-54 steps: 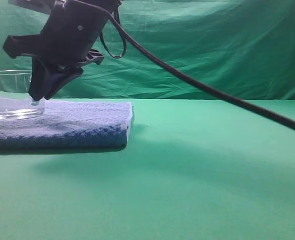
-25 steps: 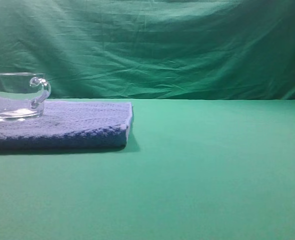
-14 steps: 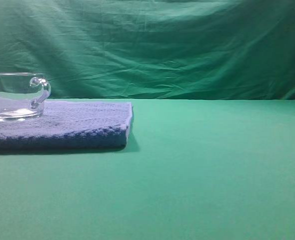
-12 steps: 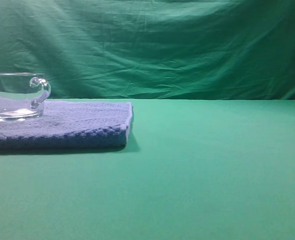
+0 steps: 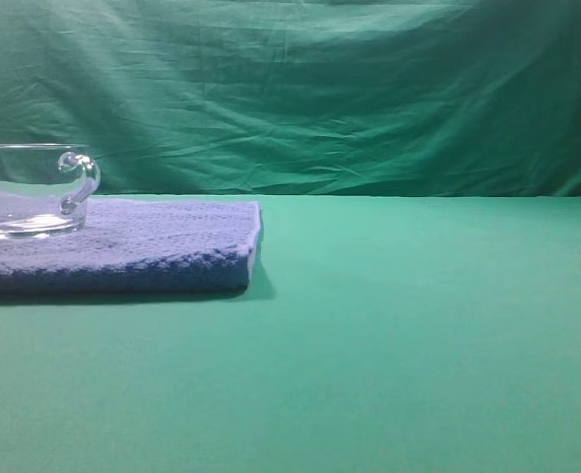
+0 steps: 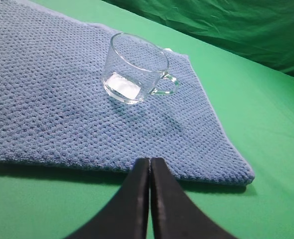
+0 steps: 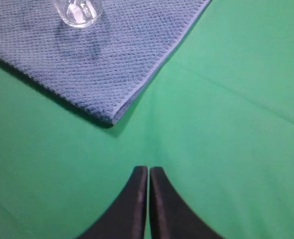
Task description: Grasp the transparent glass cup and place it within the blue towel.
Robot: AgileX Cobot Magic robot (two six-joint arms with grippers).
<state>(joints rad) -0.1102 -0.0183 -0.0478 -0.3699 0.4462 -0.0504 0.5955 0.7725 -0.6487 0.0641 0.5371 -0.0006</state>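
Observation:
The transparent glass cup (image 5: 32, 190) stands upright on the blue towel (image 5: 162, 246) at the left of the exterior view, handle to the right. In the left wrist view the cup (image 6: 135, 68) rests on the towel (image 6: 47, 109), well beyond my left gripper (image 6: 150, 160), which is shut with nothing between its fingers. The right wrist view shows the cup's base (image 7: 78, 12) at the top edge on the towel (image 7: 122, 55); my right gripper (image 7: 148, 169) hangs shut and empty over bare green cloth. Neither arm shows in the exterior view.
A green cloth (image 5: 419, 335) covers the table and a green curtain (image 5: 369, 89) hangs behind it. The towel's near right corner (image 6: 246, 178) lies a short way right of my left gripper.
About two seconds ago an arm hung over the cup at the towel; it has since left the exterior view. Nothing has moved over the last second.

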